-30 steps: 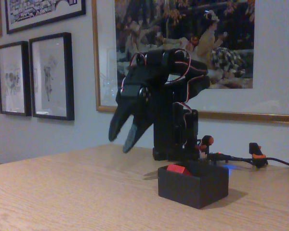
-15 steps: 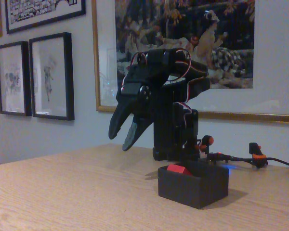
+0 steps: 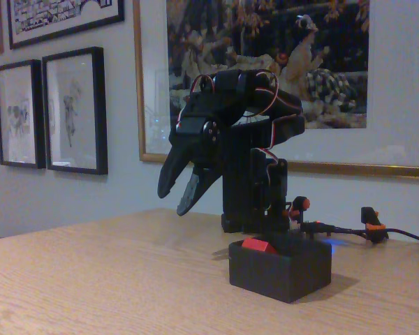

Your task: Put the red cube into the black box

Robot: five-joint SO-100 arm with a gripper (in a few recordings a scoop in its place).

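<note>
One cube [image 3: 258, 245], bright red and matte, sits inside the box [image 3: 279, 269], at its left end as the fixed view shows it; only its top face and a sliver of its side rise above the rim. That box is low, matte black, thin-walled and lidless, wider than tall, and it stands on the counter [image 3: 112, 279] just in front of the arm's base. No other contents can be made out over the rim.

Up and to the left of the box, well clear of it, the pincer [image 3: 176, 197] hangs in the air with its two tapered black fingers pointing down and to the left. They are parted, a wedge of pale wall visible between the tips, and nothing is between them. The arm [image 3: 244, 139] behind is folded over itself, black plastic with red and white wires looping across the top.

Wood grain runs along the counter, a light tan surface with a dull sheen. A black cable with orange clips [image 3: 372, 222] lies along the back edge at right. Framed pictures [image 3: 73, 108] hang on the pale wall, dark-framed small ones at left and a large wooden-framed print behind the arm.
</note>
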